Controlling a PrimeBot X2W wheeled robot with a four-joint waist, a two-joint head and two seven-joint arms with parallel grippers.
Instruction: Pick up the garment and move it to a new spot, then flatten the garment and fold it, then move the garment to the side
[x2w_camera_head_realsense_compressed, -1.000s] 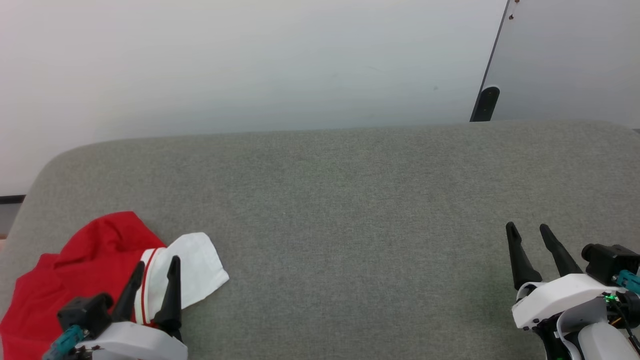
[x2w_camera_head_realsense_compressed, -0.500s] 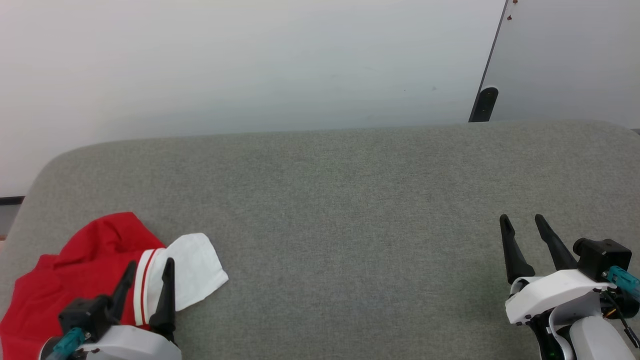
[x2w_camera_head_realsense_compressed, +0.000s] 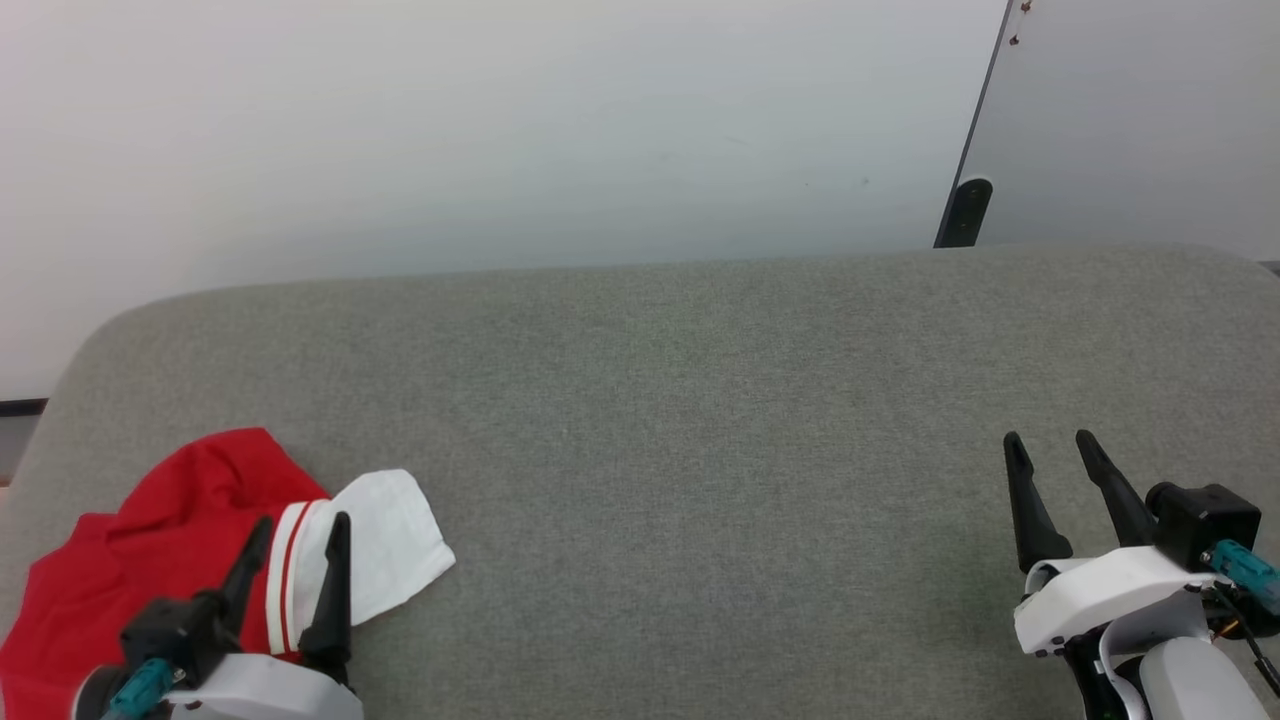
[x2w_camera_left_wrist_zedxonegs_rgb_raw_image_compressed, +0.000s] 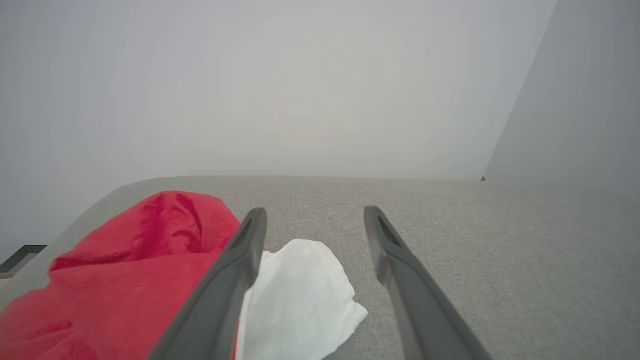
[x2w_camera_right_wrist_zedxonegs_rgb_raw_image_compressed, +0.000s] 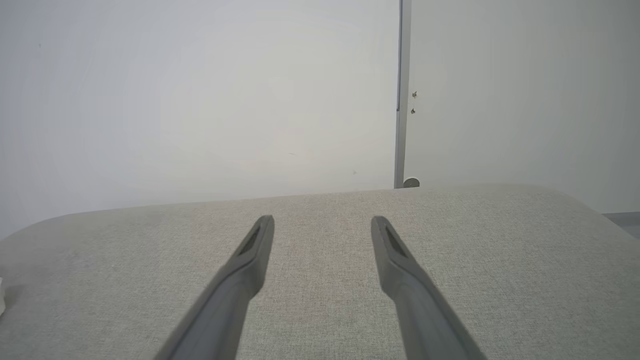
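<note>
Garment (x2w_camera_head_realsense_compressed: 150, 560) sits at 8 o'clock in the head view, on the near-left corner of the grey padded bench (x2w_camera_head_realsense_compressed: 700, 420). It is a crumpled heap, not flat. Mostly red, bunched into soft folds, with a white panel sticking out toward 3 o'clock. Red-and-white striped trim runs where red meets white. In the left wrist view the garment (x2w_camera_left_wrist_zedxonegs_rgb_raw_image_compressed: 125, 280) has red at 8 o'clock and a white flap at 6 o'clock that ends in a loose corner on the bench.

Left hand (x2w_camera_head_realsense_compressed: 302, 520) is at 7 o'clock, fingers spread and pinching nothing. It hangs over the trim and white panel. In its own wrist view, the left hand (x2w_camera_left_wrist_zedxonegs_rgb_raw_image_compressed: 315, 212) has one finger crossing the red/white seam and the other over bare bench fabric. Contact with the cloth: cannot tell.

Right hand (x2w_camera_head_realsense_compressed: 1048, 440) is at 4 o'clock, well apart from the garment, fingers spread and holding nothing. In the right wrist view the right hand (x2w_camera_right_wrist_zedxonegs_rgb_raw_image_compressed: 324, 220) is over bare bench.

Beyond the bench at 12 o'clock is a plain pale wall (x2w_camera_head_realsense_compressed: 500, 130). A grey panel (x2w_camera_head_realsense_compressed: 1150, 120) stands at 1 o'clock, with a small dark fitting (x2w_camera_head_realsense_compressed: 972, 208) at its lower edge.
</note>
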